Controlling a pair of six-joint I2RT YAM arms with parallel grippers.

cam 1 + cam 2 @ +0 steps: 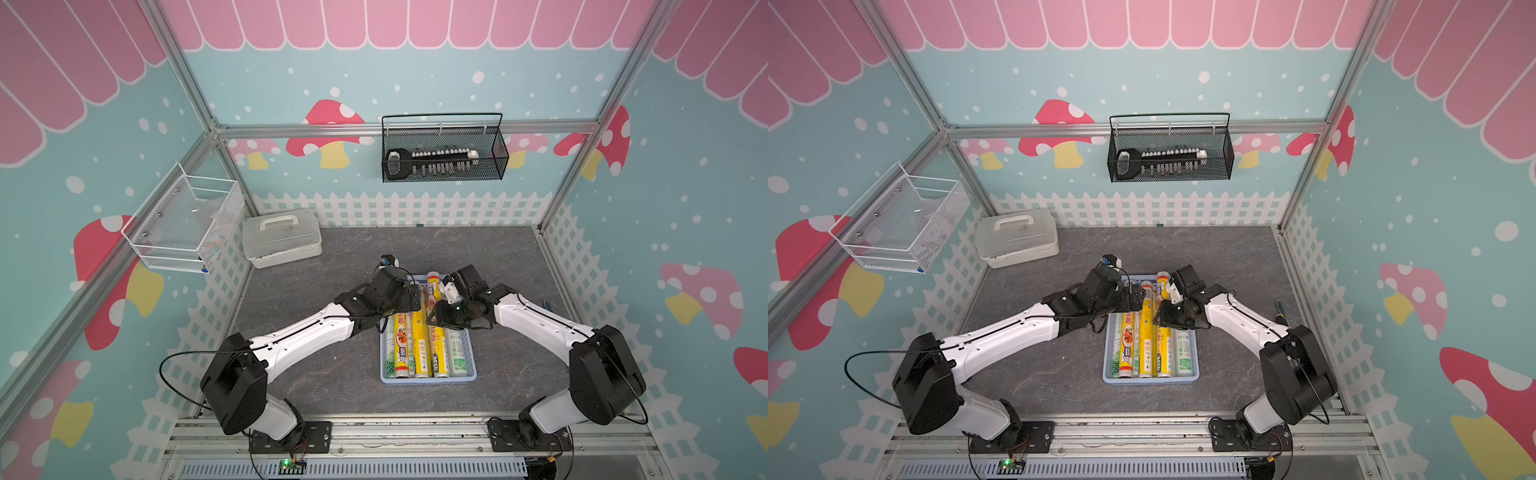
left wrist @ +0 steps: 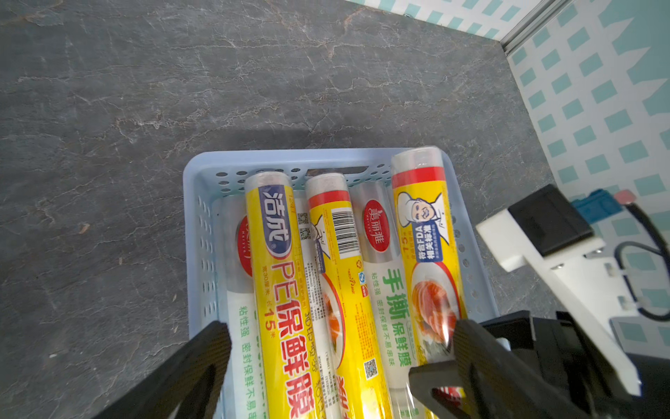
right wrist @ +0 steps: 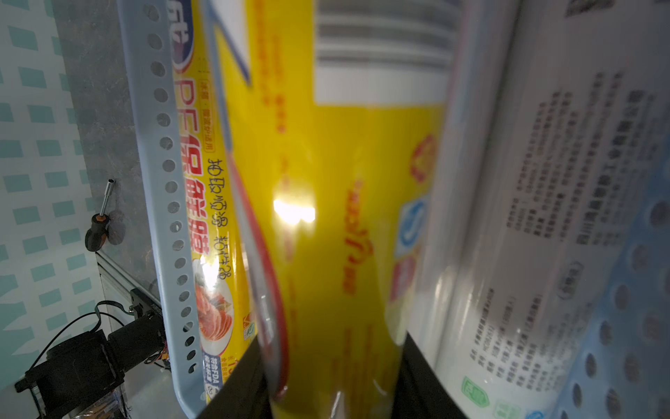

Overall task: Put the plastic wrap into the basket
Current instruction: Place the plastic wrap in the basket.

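Right gripper (image 3: pixel 332 342) clamping yellow plastic wrap (image 3: pixel 326 225) in basket (image 1: pixel 428 380), left gripper (image 2: pixel 339 326) spread wide.

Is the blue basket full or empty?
Full: plastic wrap rolls lie side by side, filling nearly the whole width of the basket.

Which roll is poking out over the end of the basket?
The yellow chef roll held by the right gripper: its end sits above the basket rim, while the other rolls lie inside.

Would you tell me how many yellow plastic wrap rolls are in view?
3, all in the blue basket: the left roll, the middle roll, and the right roll, far end over the rim, in the right pincer. Others may lie hidden.
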